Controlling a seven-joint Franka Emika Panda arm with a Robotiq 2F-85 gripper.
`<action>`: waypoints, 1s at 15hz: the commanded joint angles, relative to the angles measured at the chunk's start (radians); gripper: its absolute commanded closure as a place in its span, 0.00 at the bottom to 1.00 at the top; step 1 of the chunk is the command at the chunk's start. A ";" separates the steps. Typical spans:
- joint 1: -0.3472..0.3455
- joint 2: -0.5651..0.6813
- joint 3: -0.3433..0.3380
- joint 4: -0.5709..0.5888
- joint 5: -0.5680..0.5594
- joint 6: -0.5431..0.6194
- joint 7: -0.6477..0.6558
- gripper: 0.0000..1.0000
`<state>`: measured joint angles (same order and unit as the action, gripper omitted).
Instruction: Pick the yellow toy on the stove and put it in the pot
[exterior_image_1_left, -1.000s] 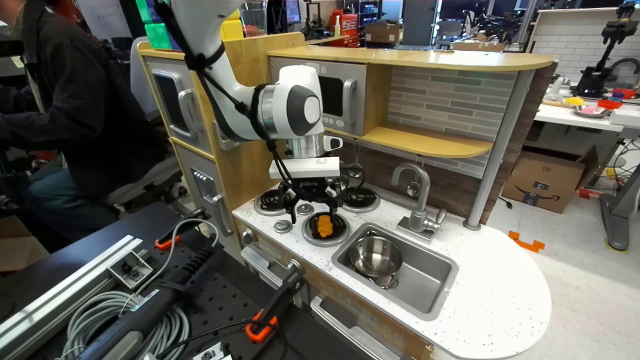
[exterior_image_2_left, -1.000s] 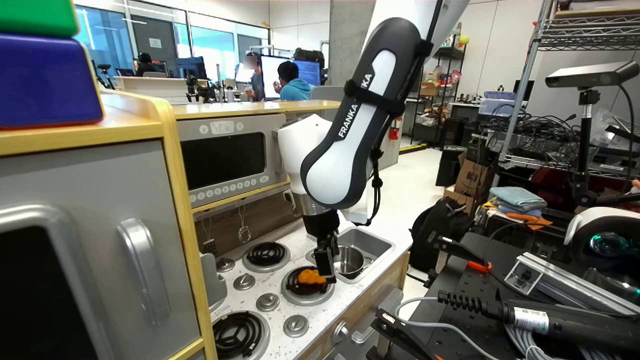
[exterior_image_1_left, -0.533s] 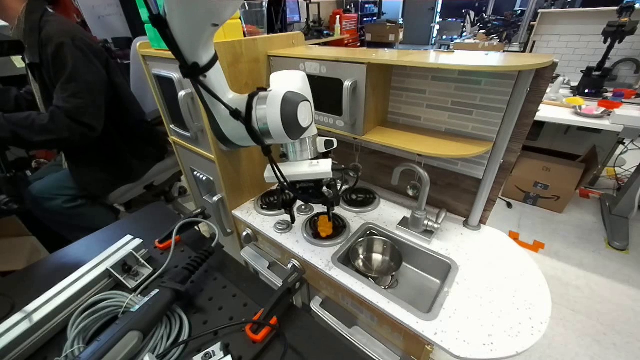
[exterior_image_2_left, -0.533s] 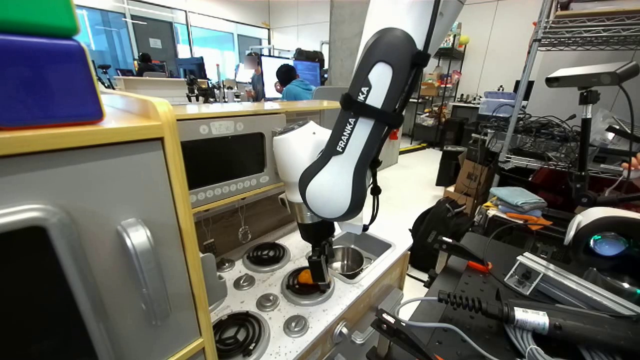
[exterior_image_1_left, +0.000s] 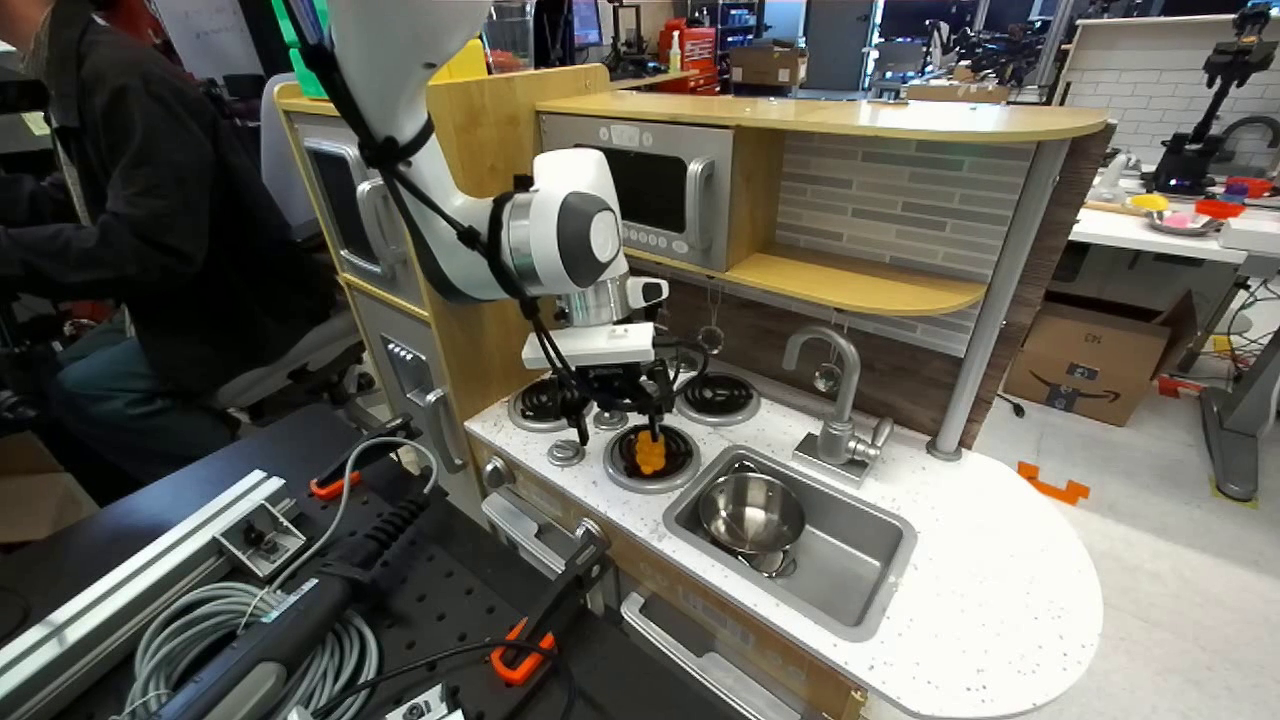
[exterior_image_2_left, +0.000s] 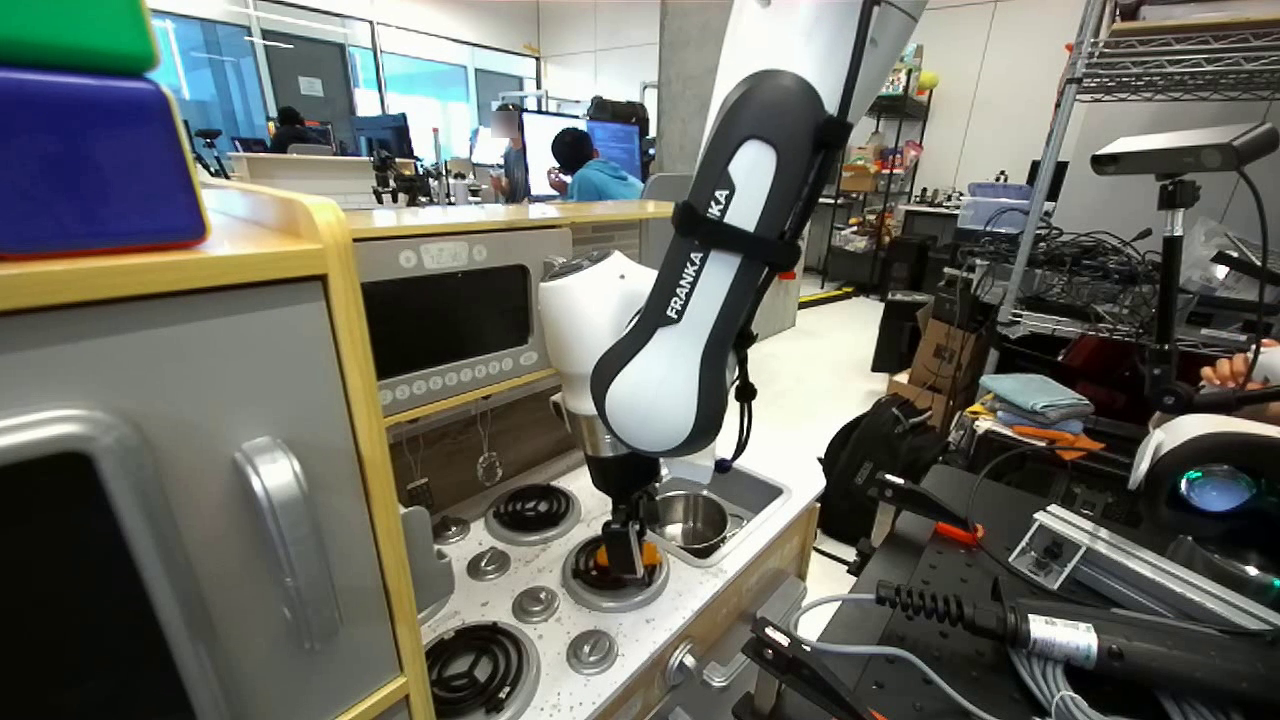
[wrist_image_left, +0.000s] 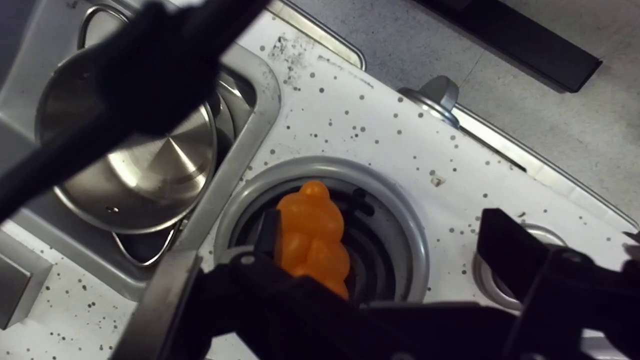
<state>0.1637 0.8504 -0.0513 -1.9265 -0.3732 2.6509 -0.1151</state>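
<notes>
The yellow toy (exterior_image_1_left: 651, 455) is a lumpy yellow-orange piece lying on the front burner of the stove (exterior_image_1_left: 616, 478), in both exterior views (exterior_image_2_left: 651, 556) and the wrist view (wrist_image_left: 315, 230). My gripper (exterior_image_1_left: 618, 438) is open and low over that burner. In the wrist view, the gripper (wrist_image_left: 382, 215) has one fingertip close against or over the toy's left edge; contact is unclear. Its other fingertip is far right, beyond the burner ring. In an exterior view, a finger (exterior_image_2_left: 625, 555) hides the toy's middle. The silver pot (exterior_image_1_left: 755, 510) stands in the sink, partly covered by a dark cable in the wrist view (wrist_image_left: 155, 175).
The steel sink (exterior_image_1_left: 860, 575) lies beside the burner, with a faucet (exterior_image_1_left: 842, 400) behind it. Stove knobs (exterior_image_1_left: 566, 453) stick up near the burner. A microwave (exterior_image_1_left: 650, 185) and shelf (exterior_image_1_left: 860, 282) overhang the back. A tall cabinet (exterior_image_2_left: 190, 480) stands at the stove's end.
My gripper has lowered slightly and shifted left in both exterior views, its near finger moving across in front of the toy. The toy and pot have stayed in place.
</notes>
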 joint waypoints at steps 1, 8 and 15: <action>0.079 0.097 -0.050 0.074 -0.021 0.077 0.097 0.00; 0.187 0.129 -0.151 0.071 -0.020 0.198 0.193 0.00; 0.219 0.089 -0.226 -0.008 -0.008 0.298 0.198 0.00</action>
<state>0.3547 0.9657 -0.2327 -1.8834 -0.3736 2.8964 0.0562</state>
